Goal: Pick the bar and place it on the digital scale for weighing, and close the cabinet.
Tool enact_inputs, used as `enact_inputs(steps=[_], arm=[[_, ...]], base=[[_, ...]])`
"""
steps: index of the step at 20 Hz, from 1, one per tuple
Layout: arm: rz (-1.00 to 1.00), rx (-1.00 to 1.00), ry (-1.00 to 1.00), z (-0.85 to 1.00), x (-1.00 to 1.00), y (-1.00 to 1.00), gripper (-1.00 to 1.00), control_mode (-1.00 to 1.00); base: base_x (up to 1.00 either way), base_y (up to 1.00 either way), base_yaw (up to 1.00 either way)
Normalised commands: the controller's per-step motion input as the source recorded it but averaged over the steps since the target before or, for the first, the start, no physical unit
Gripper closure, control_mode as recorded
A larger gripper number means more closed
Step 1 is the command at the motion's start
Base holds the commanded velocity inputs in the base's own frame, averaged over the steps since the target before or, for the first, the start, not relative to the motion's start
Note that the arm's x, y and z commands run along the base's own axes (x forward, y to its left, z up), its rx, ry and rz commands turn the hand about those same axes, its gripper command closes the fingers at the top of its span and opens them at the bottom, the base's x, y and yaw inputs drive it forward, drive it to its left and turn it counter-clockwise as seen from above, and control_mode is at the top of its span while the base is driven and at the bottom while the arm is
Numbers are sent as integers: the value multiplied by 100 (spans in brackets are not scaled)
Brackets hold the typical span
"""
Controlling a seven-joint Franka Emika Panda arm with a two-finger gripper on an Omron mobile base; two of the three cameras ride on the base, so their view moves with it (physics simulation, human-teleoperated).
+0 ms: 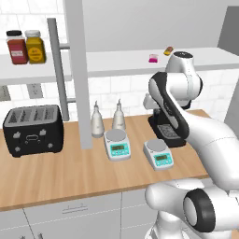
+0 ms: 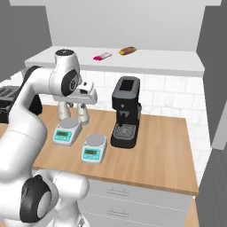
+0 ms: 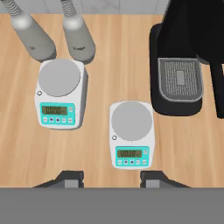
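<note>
The pink bar [image 1: 152,58] [image 2: 102,56] lies on the white shelf [image 1: 116,64] of the cabinet, whose grey door [image 1: 77,70] stands open. Two near-identical digital scales sit on the wooden counter: one further left [image 1: 117,144] [image 2: 67,131] [image 3: 59,94], one nearer the coffee machine [image 1: 158,154] [image 2: 94,147] [image 3: 131,133]. Both pans are bare. My gripper [image 3: 113,179] hangs high above the scales, pointing down, open with nothing between its fingertips. It is well below and in front of the bar.
A small orange-brown wrapped item [image 1: 168,50] [image 2: 127,50] lies near the bar. A black coffee machine [image 1: 165,126] [image 2: 126,111] stands right of the scales, two grey bottles [image 1: 96,121] [image 1: 118,119] behind them, a black toaster [image 1: 32,130] at the left. Two jars [image 1: 25,46] sit on the shelf.
</note>
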Motion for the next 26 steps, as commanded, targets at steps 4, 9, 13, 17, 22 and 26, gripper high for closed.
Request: enact_inputs(steps=[4,9,13,17,22,26], arm=[[0,0,-1,0,-21,-3,-100,-100],[0,0,-14,0,-67,0,-100,-100],[-2,0,-26,26,-50,-1,-100,-100],[-5,0,-27,70,-28,0,-100,-100],[-7,0,-7,70,-12,0,-100,-100],[-4,0,-10,70,-5,0,-100,-100]], base=[[0,0,0],[0,0,0],[0,0,0],[0,0,0],[0,0,0],[0,0,0]])
